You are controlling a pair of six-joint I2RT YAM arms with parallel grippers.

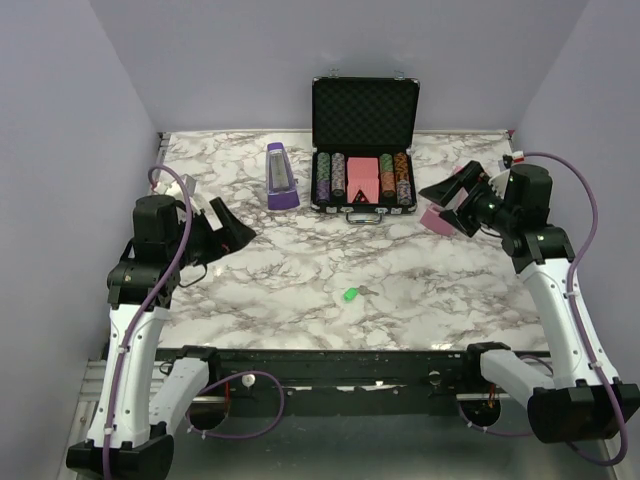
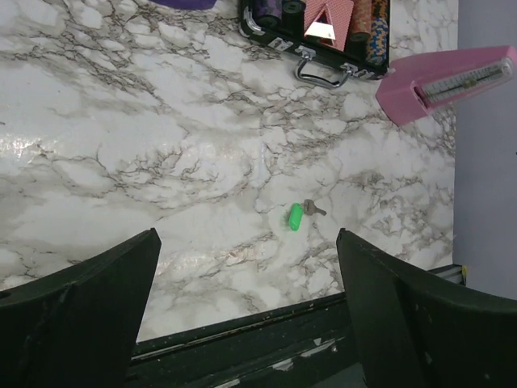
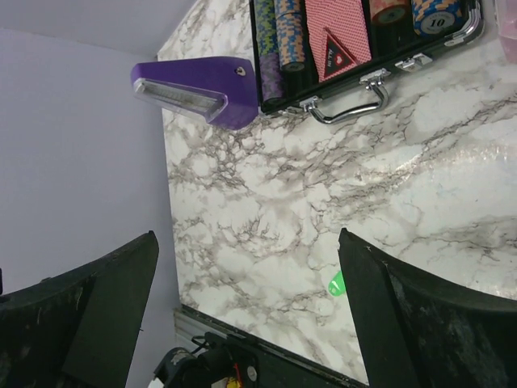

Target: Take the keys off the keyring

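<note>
The keyring's small green tag [image 1: 348, 295] lies on the marble table near the front middle, with a tiny silver-grey key [image 1: 364, 291] attached at its right. Both show in the left wrist view, the tag [image 2: 296, 216] and the key [image 2: 313, 208]. In the right wrist view only part of the tag [image 3: 336, 284] shows beside a finger. My left gripper [image 1: 240, 236] is open and empty, held above the table's left side. My right gripper [image 1: 445, 195] is open and empty, held above the right side. Both are far from the keyring.
An open black poker-chip case [image 1: 364, 145] stands at the back middle. A purple metronome-shaped object [image 1: 280, 177] stands to its left. A pink one [image 1: 437, 217] lies to the right, under my right gripper. The table's front edge [image 1: 340, 352] is close to the keyring.
</note>
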